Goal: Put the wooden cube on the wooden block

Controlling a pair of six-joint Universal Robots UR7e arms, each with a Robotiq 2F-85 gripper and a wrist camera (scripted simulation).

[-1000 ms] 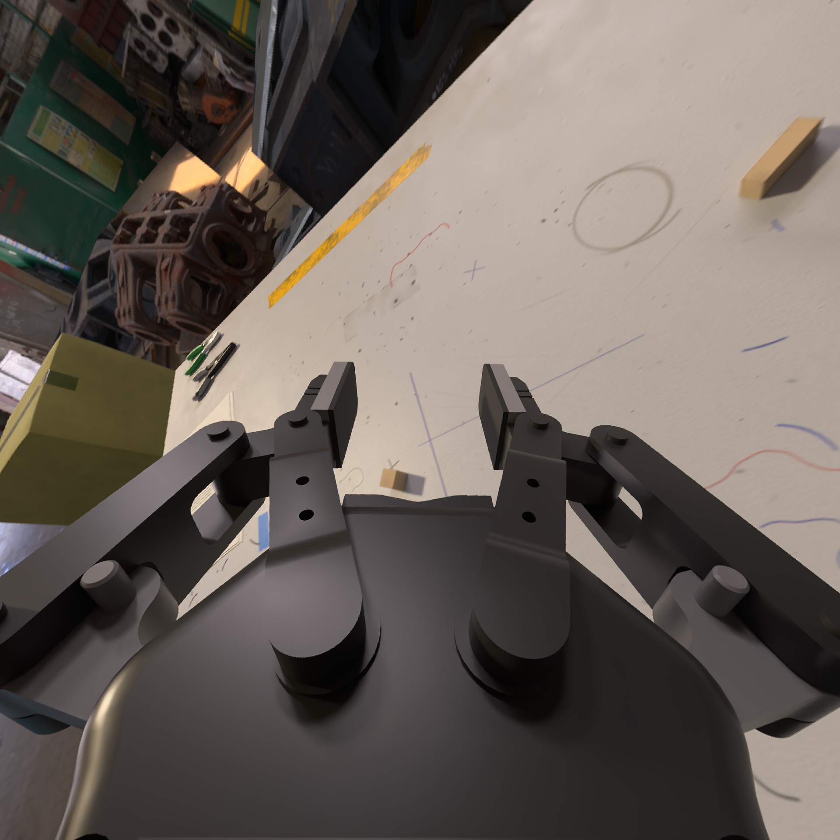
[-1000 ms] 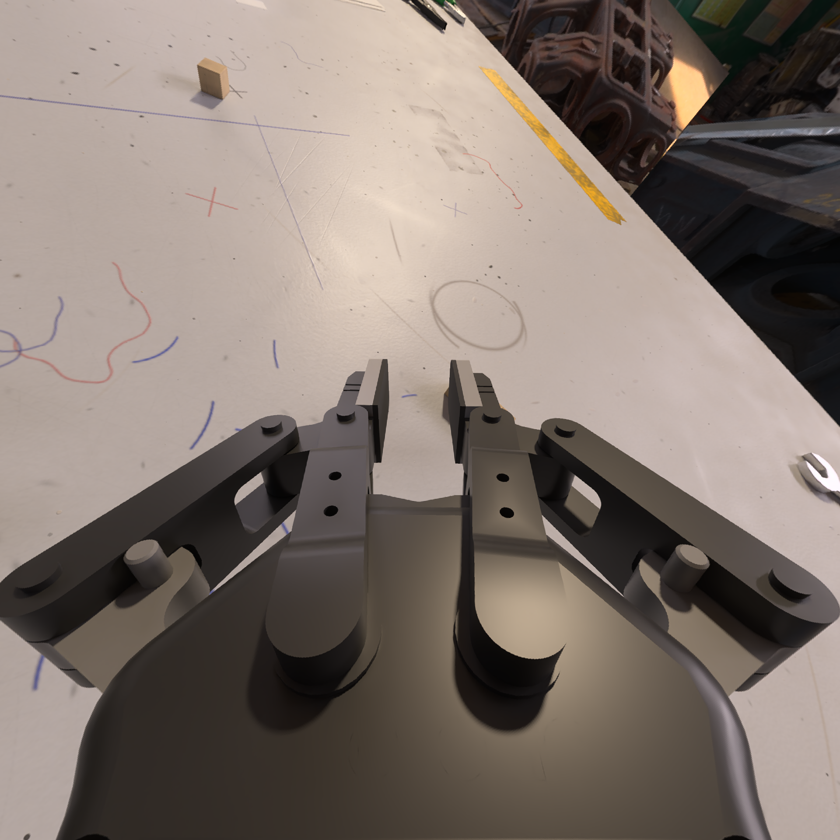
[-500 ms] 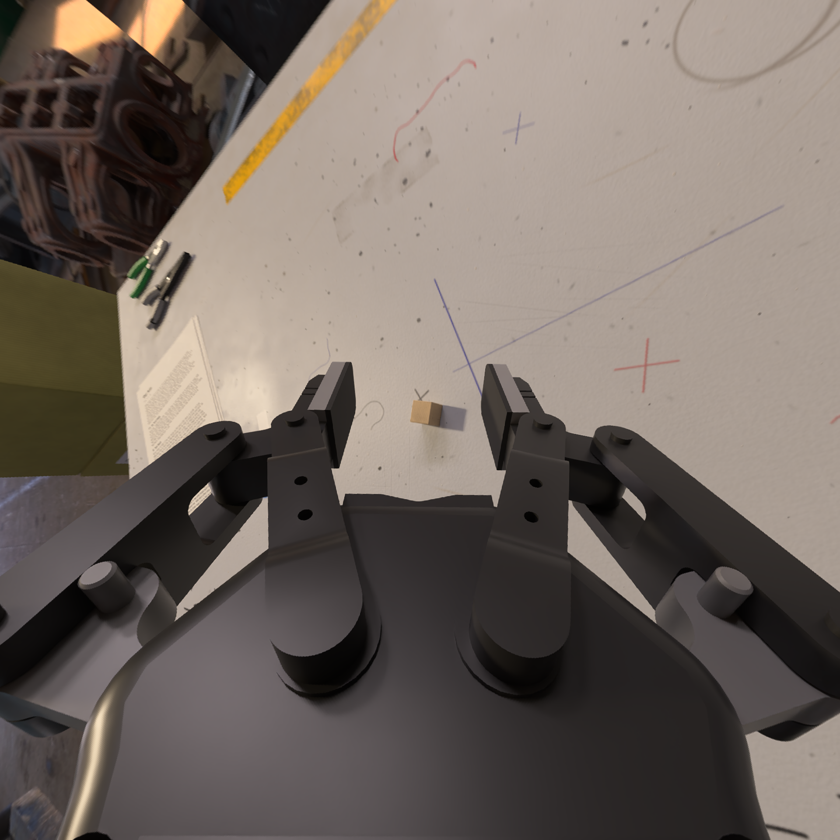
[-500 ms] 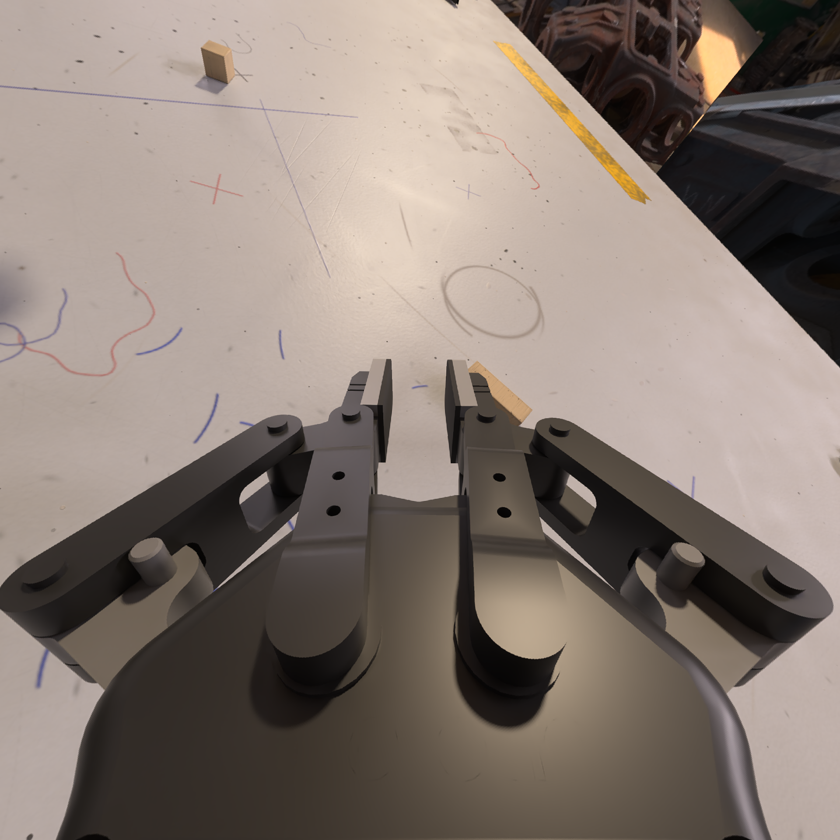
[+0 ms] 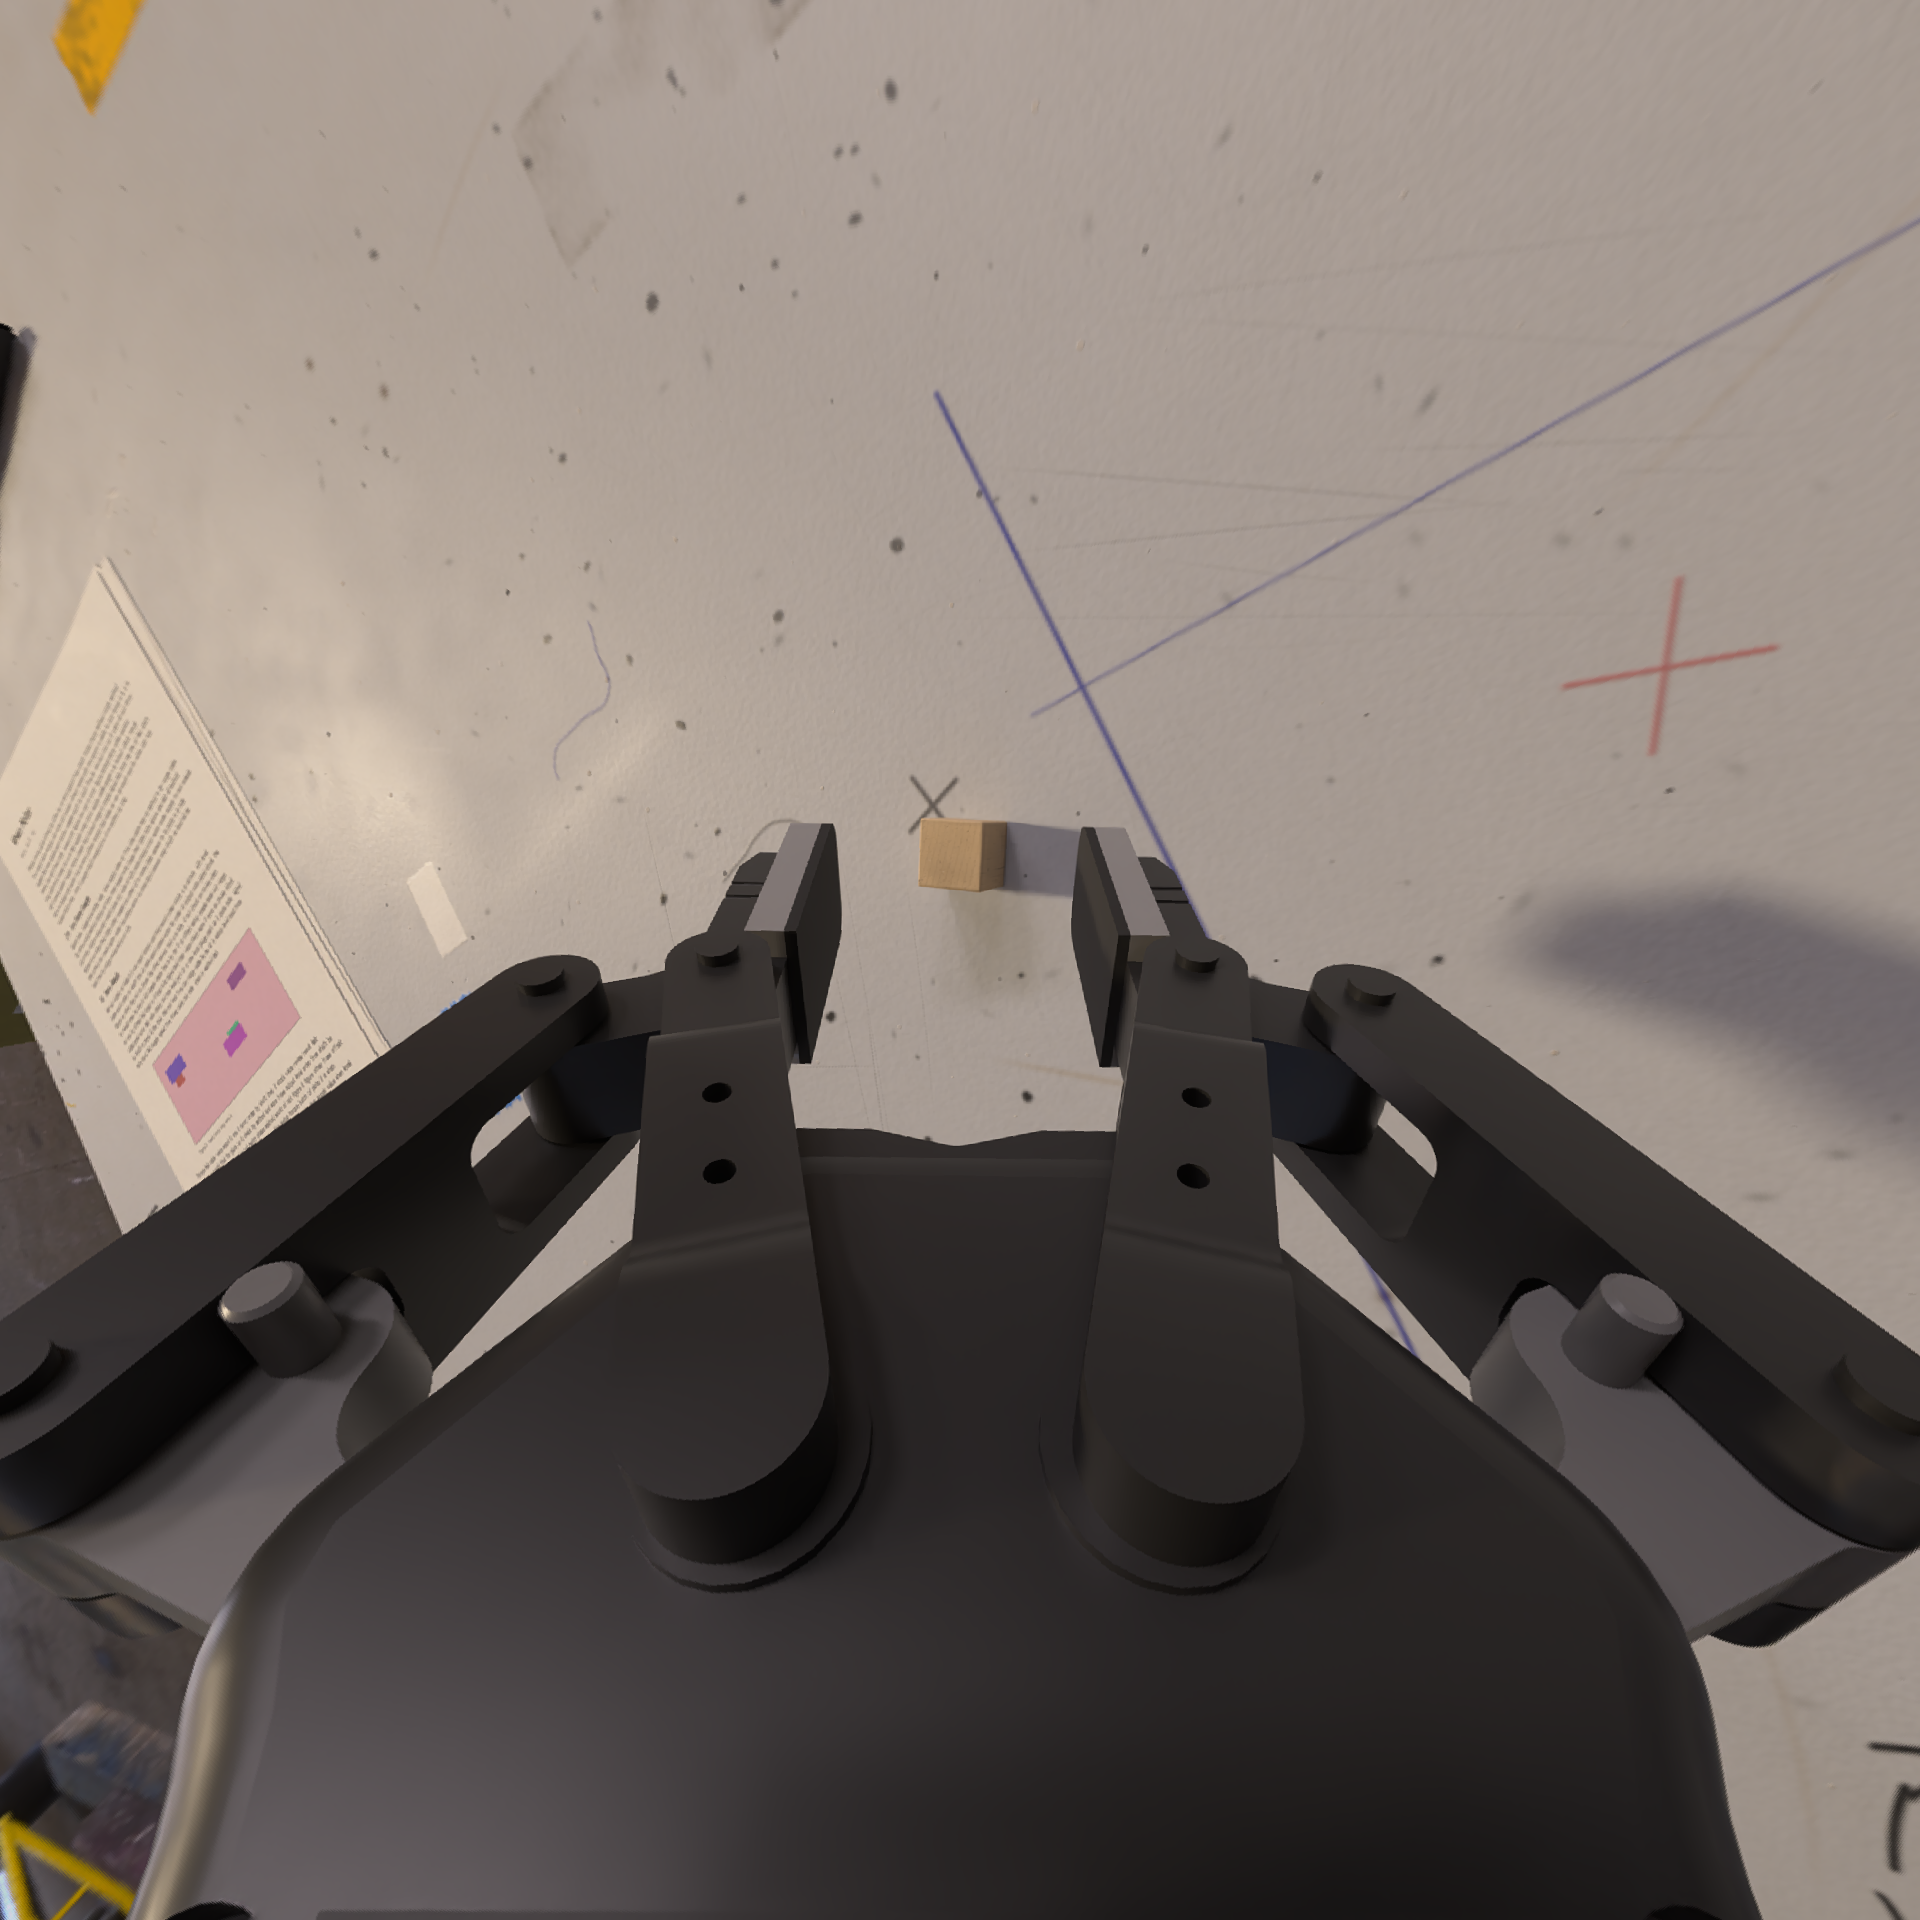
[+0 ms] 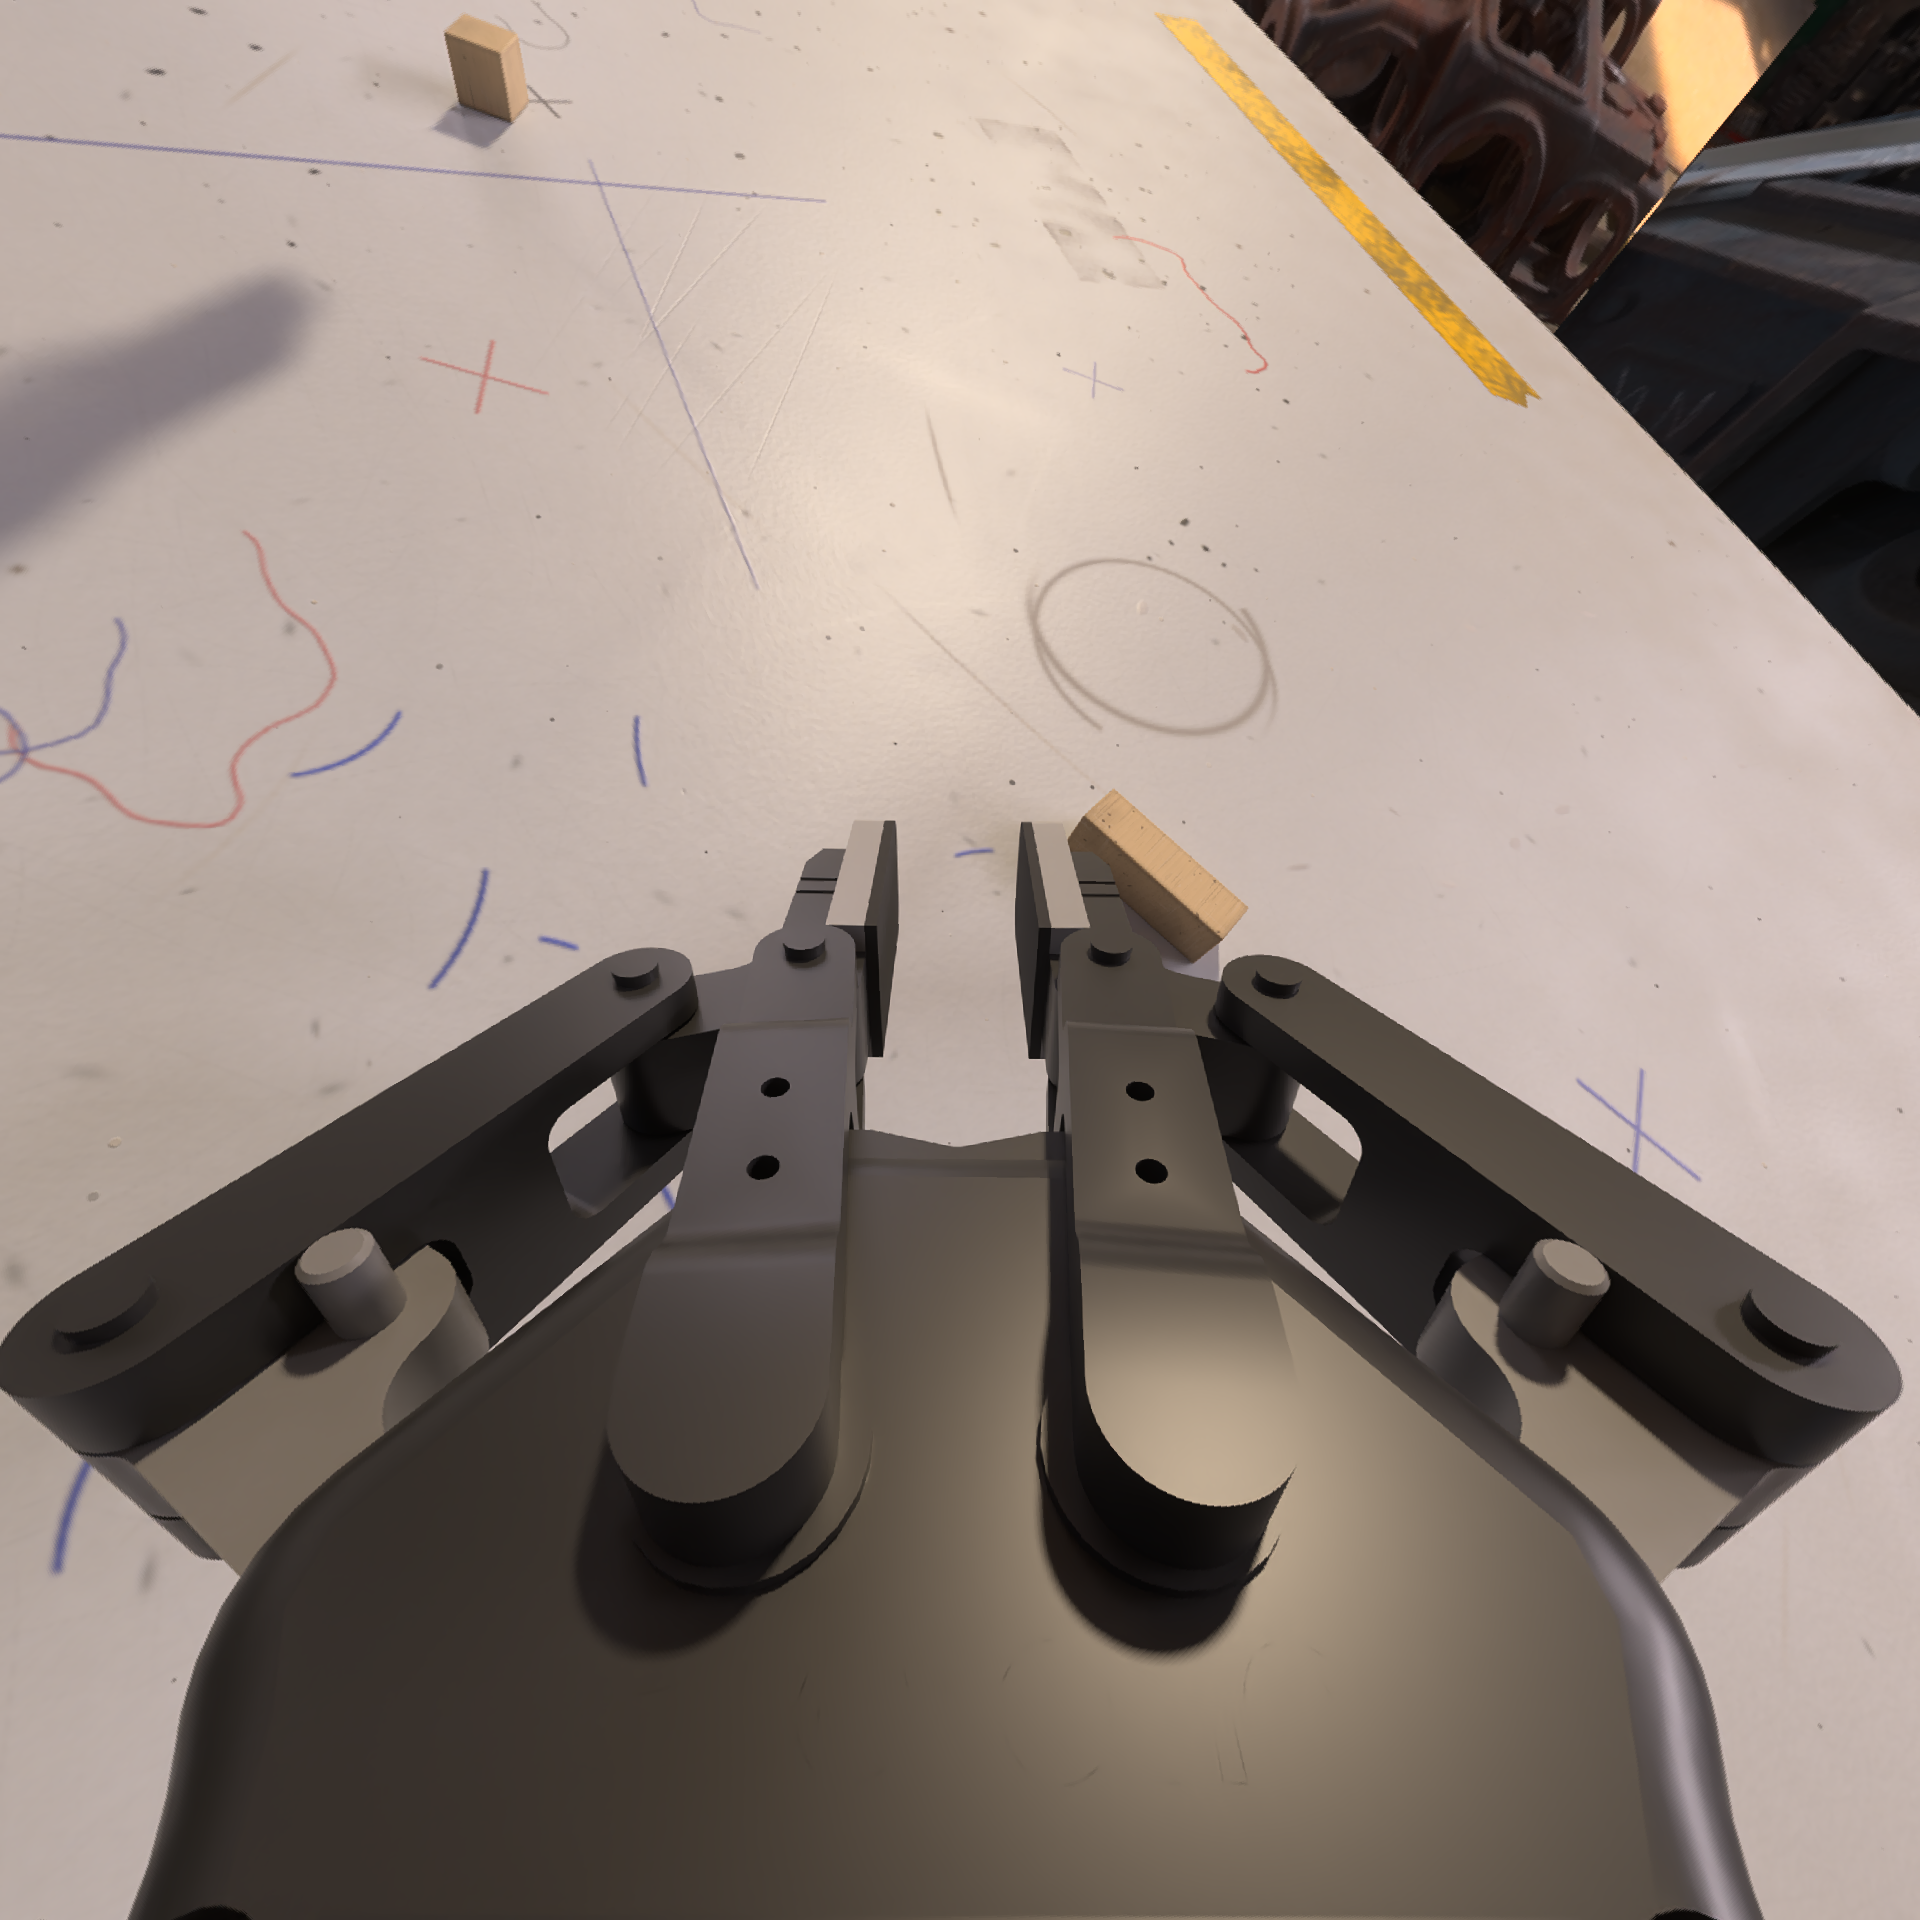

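A small wooden cube (image 5: 961, 854) sits on the pale table next to a black cross mark. My left gripper (image 5: 954, 883) is open and hangs above it, the cube showing between the fingertips and farther down. The cube also shows far off in the right wrist view (image 6: 484, 68). A long wooden block (image 6: 1158, 873) lies flat on the table just right of my right gripper (image 6: 956, 883), partly hidden behind its right finger. The right gripper is open with a narrow gap and empty.
A printed sheet of paper (image 5: 156, 894) lies at the table's left edge. A yellow tape strip (image 6: 1351, 208) runs along the far edge, with dark machinery beyond. Pen lines, crosses and a drawn circle (image 6: 1148, 644) mark the table (image 6: 831, 468).
My left gripper has tilted down and moved over the cube, which now lies between its fingertips. My right gripper has drawn back a little, so the wooden block shows beside its right finger.
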